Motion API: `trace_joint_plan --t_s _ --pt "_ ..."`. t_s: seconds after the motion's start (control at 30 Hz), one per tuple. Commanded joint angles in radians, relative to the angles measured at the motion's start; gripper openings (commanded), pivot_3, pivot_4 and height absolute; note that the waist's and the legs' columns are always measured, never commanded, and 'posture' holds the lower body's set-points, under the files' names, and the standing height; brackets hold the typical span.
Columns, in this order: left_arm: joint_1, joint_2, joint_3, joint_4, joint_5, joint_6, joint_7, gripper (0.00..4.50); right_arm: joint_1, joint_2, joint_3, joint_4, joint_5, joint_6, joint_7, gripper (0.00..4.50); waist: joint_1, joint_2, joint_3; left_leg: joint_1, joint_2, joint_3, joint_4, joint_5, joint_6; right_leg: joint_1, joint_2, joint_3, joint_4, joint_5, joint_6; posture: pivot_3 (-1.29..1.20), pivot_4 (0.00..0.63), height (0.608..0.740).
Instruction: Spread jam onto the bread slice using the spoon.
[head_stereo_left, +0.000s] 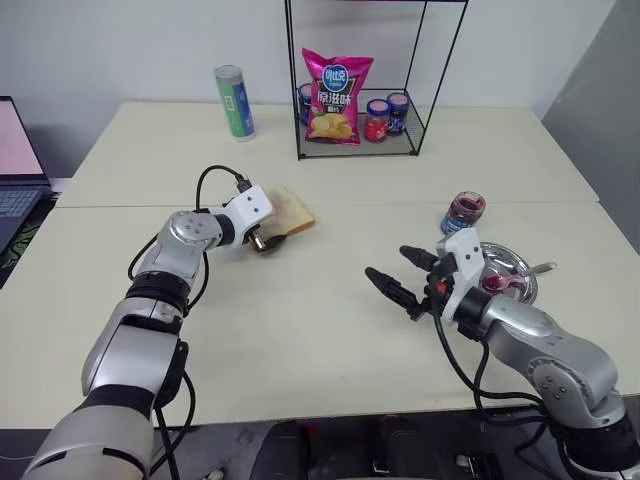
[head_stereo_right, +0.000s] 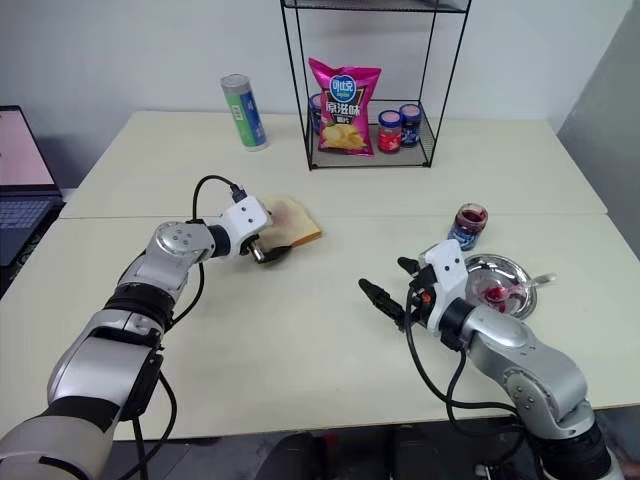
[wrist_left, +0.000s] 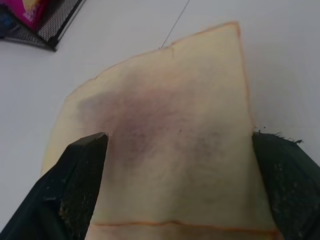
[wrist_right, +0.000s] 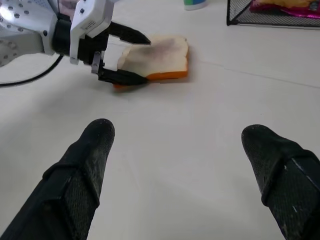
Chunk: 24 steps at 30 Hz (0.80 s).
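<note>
Left end effector spread, fingers straddling bread slice on table. Right end effector spread, empty, pointing toward slice.

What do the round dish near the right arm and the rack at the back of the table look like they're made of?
The round dish looks like polished steel: silvery, with bright reflections, smeared with jam. The rack seems to be thin black metal wire with a mesh tray, matte painted, holding a chip bag.

arms: silver-grey shells | wrists: white | fingers: black | cables: black
</note>
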Motion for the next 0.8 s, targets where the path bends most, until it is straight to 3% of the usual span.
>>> trace_joint_plan --t_s 0.03,0.27,0.6,0.8 --pt "-0.033 0.003 0.038 0.034 -0.016 -0.04 -0.014 3.9 -0.022 0.028 0.007 0.029 -0.073 -0.05 0.011 4.5 0.0 0.0 0.0 -0.001 0.0 -0.001 0.001 0.0 0.0 0.0 0.0 -0.002 0.0 0.0 0.0 0.0 0.15 0.74" --pt "-0.032 -0.054 0.082 0.03 -0.07 -0.027 -0.076 2.34 -0.046 0.072 -0.045 0.059 -0.089 -0.051 0.025 4.5 0.003 0.0 0.0 -0.001 0.0 -0.006 0.002 0.0 0.0 0.0 0.0 -0.009 0.003 0.001 -0.002 0.0 0.15 0.74" --pt "0.039 -0.134 0.099 -0.286 -0.133 0.053 -0.125 0.11 0.031 0.028 -0.136 0.003 -0.07 -0.027 0.066 4.5 0.006 0.0 0.0 -0.003 0.0 -0.006 0.004 0.0 0.0 0.001 -0.001 -0.009 0.002 0.002 -0.002 0.0 0.15 0.74" --pt "0.12 -0.132 0.065 -0.62 -0.21 0.24 -0.233 0.05 0.079 -0.001 -0.224 -0.045 -0.054 0.004 0.046 4.5 0.004 0.001 0.0 -0.003 0.0 -0.007 0.005 0.0 0.0 0.001 -0.001 -0.007 0.004 0.002 -0.002 0.0 0.15 0.74"
